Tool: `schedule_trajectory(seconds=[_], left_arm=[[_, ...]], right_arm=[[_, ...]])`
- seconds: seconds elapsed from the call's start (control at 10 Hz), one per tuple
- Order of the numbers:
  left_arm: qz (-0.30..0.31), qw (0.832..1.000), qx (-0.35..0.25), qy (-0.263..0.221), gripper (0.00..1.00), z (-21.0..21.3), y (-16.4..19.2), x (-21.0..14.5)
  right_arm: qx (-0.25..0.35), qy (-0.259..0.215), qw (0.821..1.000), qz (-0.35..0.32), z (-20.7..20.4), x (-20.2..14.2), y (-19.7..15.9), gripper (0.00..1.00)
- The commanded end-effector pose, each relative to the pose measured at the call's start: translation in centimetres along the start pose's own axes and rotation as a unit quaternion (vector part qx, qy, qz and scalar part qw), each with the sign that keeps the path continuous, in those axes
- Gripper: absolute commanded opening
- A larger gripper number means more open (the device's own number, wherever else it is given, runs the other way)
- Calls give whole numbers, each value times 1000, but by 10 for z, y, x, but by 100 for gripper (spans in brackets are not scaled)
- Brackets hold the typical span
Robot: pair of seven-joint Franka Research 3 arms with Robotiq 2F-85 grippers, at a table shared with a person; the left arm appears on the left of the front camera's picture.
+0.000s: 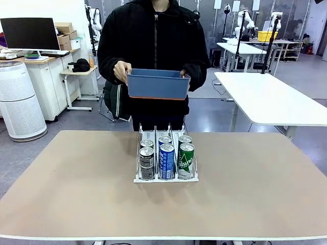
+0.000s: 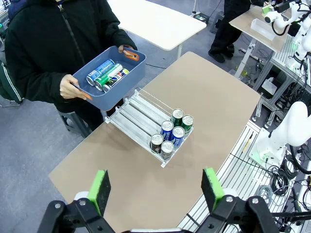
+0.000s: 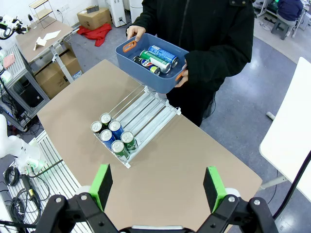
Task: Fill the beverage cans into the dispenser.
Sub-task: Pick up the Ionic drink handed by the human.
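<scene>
six beverage cans [image 1: 166, 155] stand two deep at the front of the dispenser [image 3: 146, 109], mid-bench [image 1: 76, 178]. loose cans [image 2: 106, 74] lie on their sides in the blue tub [image 1: 157, 85], which the person holds off the bench at its far edge. left pincer [image 2: 155, 182] and right pincer [image 3: 158, 184] hang high, jaws wide, nothing held.

risks noted:
- a reach into the tub may meet the person's hands [image 1: 121, 71].
- lying cans may roll from a grip.
- a can lowered askew may snag the wire dividers or knock the standing cans.
</scene>
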State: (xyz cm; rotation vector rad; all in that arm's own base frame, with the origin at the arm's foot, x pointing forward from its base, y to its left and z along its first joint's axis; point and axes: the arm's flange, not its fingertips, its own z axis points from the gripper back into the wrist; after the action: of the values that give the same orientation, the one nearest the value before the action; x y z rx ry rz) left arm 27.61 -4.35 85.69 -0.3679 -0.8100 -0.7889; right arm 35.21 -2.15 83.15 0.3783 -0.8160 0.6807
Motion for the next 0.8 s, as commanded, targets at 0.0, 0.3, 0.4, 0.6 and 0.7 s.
schedule_trajectory(seconds=[0.0, 0.3, 0.4, 0.6, 0.7], left_arm=[[2, 1000, 0, 0, 100, 0, 1, 0], [2, 1000, 0, 0, 100, 0, 1, 0], [2, 1000, 0, 0, 100, 0, 1, 0], [2, 1000, 0, 0, 100, 0, 1, 0], [2, 1000, 0, 0, 100, 0, 1, 0]], right_arm=[[2, -3, 1000, -3, -2, 1, 1, 100], [2, -3, 1000, -3, -2, 1, 1, 100], [2, -3, 1000, -3, -2, 1, 1, 100], [2, -3, 1000, -3, -2, 1, 1, 100], [2, -3, 1000, -3, -2, 1, 1, 100]])
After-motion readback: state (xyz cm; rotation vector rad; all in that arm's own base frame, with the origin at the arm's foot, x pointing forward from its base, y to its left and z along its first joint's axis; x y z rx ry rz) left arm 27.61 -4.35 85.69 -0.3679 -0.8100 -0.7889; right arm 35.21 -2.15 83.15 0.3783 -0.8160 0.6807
